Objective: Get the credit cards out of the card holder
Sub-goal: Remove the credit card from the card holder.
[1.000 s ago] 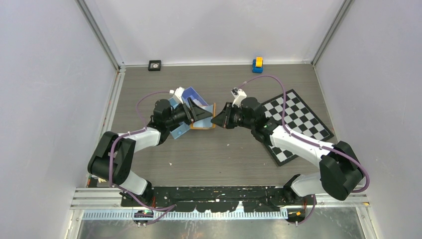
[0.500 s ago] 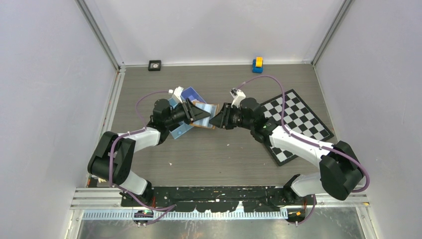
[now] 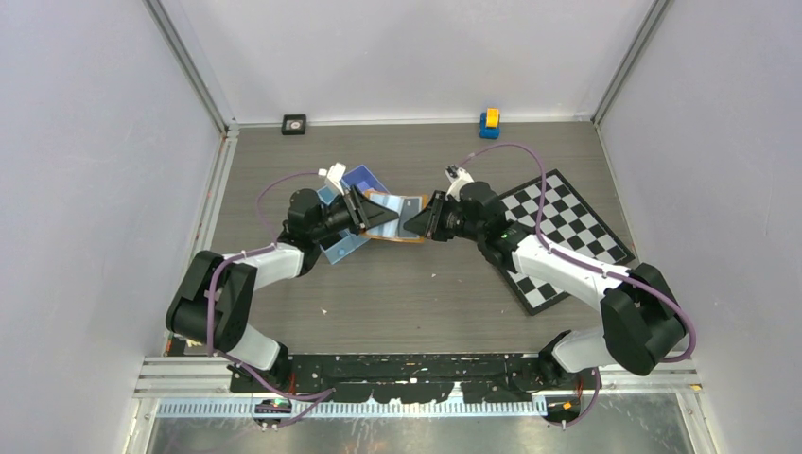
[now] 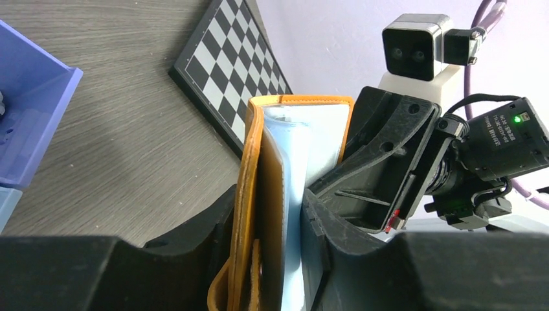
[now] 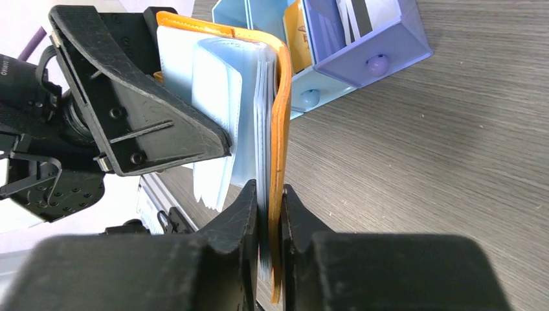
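Left gripper point(image 4: 268, 214), right gripper point(image 5: 268, 194) on card holder point(image 5: 280, 116)

White arm links point(image 3: 274, 260), black joints point(image 3: 213, 303); looping purple cables point(image 4: 485, 16); white wrist camera point(image 4: 415, 46), green LED point(image 4: 516, 118)

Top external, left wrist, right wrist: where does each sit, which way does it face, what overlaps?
Top external: above and behind the bases, looking down at the table; both arms whole, left gripper and right gripper on the card holder.
Left wrist: on the left arm, looking along its fingers at the right gripper, chessboard beyond.
Right wrist: on the right arm, looking along its fingers at the left gripper, blue tray beyond.
Shared: all three show the card holder; each wrist view shows the opposite gripper.
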Controlling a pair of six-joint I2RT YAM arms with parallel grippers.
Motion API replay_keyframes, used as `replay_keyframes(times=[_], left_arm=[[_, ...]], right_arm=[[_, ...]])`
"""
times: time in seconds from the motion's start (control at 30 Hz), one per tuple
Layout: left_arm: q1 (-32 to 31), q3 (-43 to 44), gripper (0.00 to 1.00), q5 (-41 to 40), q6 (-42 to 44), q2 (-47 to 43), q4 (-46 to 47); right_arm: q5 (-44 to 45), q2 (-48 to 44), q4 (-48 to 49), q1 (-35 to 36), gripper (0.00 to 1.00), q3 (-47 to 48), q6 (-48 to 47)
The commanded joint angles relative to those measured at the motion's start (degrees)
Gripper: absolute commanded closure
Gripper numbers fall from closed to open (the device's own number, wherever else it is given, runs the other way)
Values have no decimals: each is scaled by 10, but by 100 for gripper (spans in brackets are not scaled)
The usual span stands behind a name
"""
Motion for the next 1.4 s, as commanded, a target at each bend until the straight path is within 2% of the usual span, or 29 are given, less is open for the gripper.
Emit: replay_keyframes(times=[0.0, 0.07, 0.27, 0.3, 0.47, 0.57, 0.67, 0.8, 0.9, 1.13, 1.37], left_arm=[[20, -13, 67, 8, -23, -22, 62], [30, -22, 55, 5, -32, -22, 69], [40, -35, 7, -11, -27, -39, 59], [40, -33, 1, -9, -23, -41, 53], [26, -13, 0, 0, -4, -32, 23], [6, 10, 0, 1, 28, -30, -31], [-17, 35, 0, -23, 88, -53, -122], [-58, 77, 0, -97, 192, -89, -273], [-83, 99, 0, -139, 228, -98, -330], [-93, 118, 0, -166, 237, -80, -376], [-93, 122, 0, -231, 246, -97, -428]], right_arm=[[4, -15, 29, -11, 89, 1, 11], [1, -15, 30, -13, 94, 1, 13], [-8, -11, 28, -13, 97, 5, 11], [-9, -11, 27, -13, 97, 5, 10], [-13, -13, 22, -13, 98, 10, 3], [-13, -10, 13, -12, 98, 16, -1], [-10, -3, -5, -8, 98, 28, -8], [11, 6, -32, 2, 98, 44, -20], [28, 6, -46, 12, 98, 51, -30], [74, -1, -74, 42, 98, 65, -55], [107, -5, -90, 88, 99, 79, -96]])
